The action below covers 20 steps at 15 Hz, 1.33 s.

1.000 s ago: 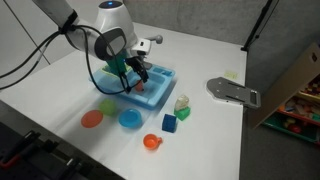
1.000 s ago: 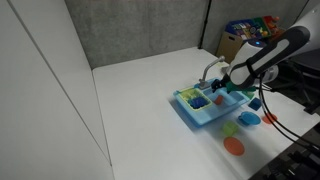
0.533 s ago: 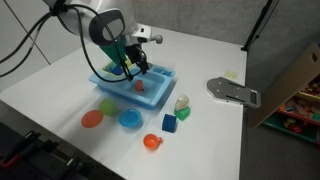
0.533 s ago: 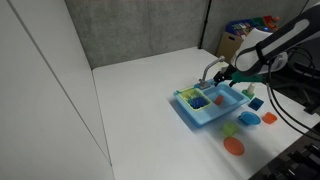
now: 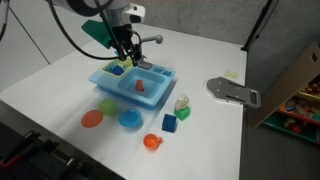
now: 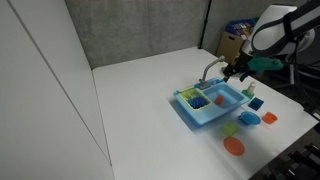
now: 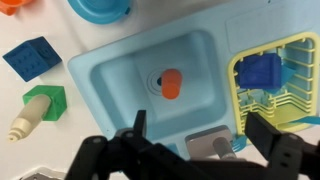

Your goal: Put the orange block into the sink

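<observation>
The orange block (image 7: 170,83) lies in the deep basin of the light blue sink (image 7: 110,75), near the drain; it also shows in an exterior view (image 5: 139,86). My gripper (image 7: 200,135) is open and empty, hanging above the sink's faucet side, well clear of the block. In both exterior views the gripper (image 5: 127,60) (image 6: 243,72) is raised over the back edge of the sink (image 5: 158,97) (image 6: 196,119). The grey faucet (image 7: 212,144) is just below the fingers.
A blue block (image 7: 262,72) sits in the sink's yellow rack compartment. On the table in front of the sink are an orange plate (image 5: 92,119), a blue bowl (image 5: 130,119), an orange cup (image 5: 151,142), a blue cube (image 5: 170,123) and a green block (image 5: 182,110). A grey flat object (image 5: 232,92) lies further off.
My gripper has risen out of the sink and moved back over its faucet side. The orange block has stayed in the basin.
</observation>
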Available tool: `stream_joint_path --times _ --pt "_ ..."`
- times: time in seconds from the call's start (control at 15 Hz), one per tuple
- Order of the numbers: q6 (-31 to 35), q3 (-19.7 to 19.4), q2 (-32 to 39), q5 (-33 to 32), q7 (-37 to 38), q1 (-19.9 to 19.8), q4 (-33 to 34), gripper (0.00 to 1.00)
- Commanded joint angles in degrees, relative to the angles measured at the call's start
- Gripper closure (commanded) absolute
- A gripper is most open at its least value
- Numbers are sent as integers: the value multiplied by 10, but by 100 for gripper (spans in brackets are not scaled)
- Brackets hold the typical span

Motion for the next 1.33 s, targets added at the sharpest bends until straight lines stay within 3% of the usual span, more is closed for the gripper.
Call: stream_joint_path --times 0.0,0.6,1.27 --pt "-61 -5 -91 -24 -20 0 -49 0" --pt "-203 0 -272 -81 -47 -6 -102 0" --pt "-413 13 -354 -84 -58 -2 8 0"
